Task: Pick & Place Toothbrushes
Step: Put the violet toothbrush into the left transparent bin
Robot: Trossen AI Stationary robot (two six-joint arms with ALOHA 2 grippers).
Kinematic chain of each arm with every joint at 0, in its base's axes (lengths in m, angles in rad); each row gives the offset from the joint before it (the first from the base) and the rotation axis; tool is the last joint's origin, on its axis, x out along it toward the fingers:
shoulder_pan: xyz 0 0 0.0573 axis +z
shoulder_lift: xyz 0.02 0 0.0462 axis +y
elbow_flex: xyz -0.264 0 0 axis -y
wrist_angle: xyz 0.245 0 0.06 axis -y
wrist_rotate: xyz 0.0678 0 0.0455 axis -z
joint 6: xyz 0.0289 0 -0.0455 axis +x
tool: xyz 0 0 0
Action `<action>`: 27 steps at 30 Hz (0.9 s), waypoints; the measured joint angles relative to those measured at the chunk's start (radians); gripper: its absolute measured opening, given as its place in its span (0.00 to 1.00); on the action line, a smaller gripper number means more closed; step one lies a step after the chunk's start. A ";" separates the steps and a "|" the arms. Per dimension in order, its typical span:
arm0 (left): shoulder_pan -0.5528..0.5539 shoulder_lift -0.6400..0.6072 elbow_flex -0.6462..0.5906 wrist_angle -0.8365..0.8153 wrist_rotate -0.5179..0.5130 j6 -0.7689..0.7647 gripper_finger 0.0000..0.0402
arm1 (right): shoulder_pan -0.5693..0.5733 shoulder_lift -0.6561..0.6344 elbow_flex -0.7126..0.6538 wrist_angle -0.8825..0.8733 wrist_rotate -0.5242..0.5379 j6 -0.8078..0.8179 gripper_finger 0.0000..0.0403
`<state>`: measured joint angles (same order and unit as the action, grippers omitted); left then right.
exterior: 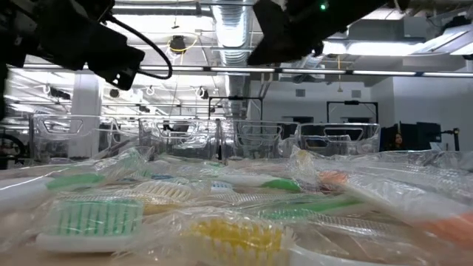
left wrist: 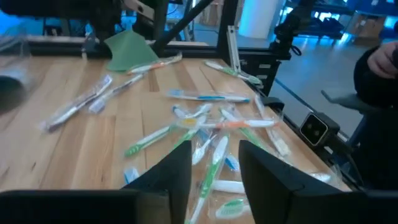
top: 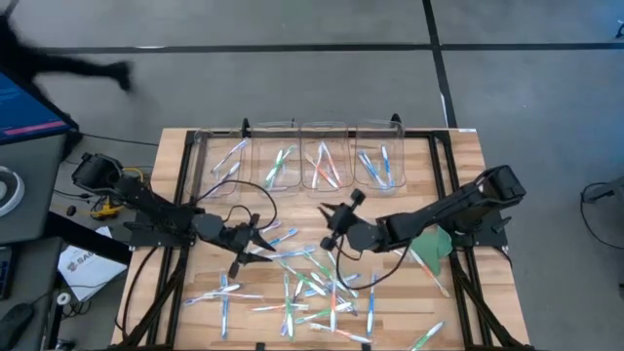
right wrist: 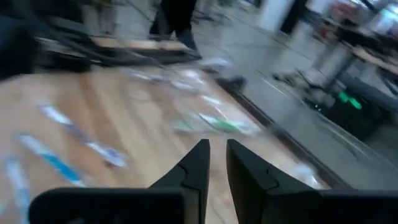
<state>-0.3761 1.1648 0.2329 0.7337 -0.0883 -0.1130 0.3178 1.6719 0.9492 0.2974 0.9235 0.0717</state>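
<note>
Left end effector [left wrist: 214, 171], fingers apart and empty, hovers over scattered wrapped toothbrushes [top: 312, 292] on the bench [top: 175, 195]; right end effector [right wrist: 216, 163] hangs nearly together, empty.

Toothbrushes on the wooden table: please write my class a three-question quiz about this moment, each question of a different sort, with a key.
1. True or false: all the clear bins at the table's far edge are empty.
2. Pick one: the left hand has its fingers A) clamped on a brush, B) apart above loose toothbrushes, C) inside a bin.
3. Fill in: the flat green piece lies by the ____ arm.
Key: 1 false, each bin holds toothbrushes; 2 B; 3 right.
</note>
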 joint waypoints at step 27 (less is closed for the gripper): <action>-0.102 -0.142 0.498 -0.880 -0.398 0.387 0.45 | 0.027 0.051 0.020 0.195 -0.273 -0.278 0.12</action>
<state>-0.4785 1.0226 0.7313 -0.1466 -0.4863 0.2736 0.3450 1.7226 0.9695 0.4927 0.6505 -0.2058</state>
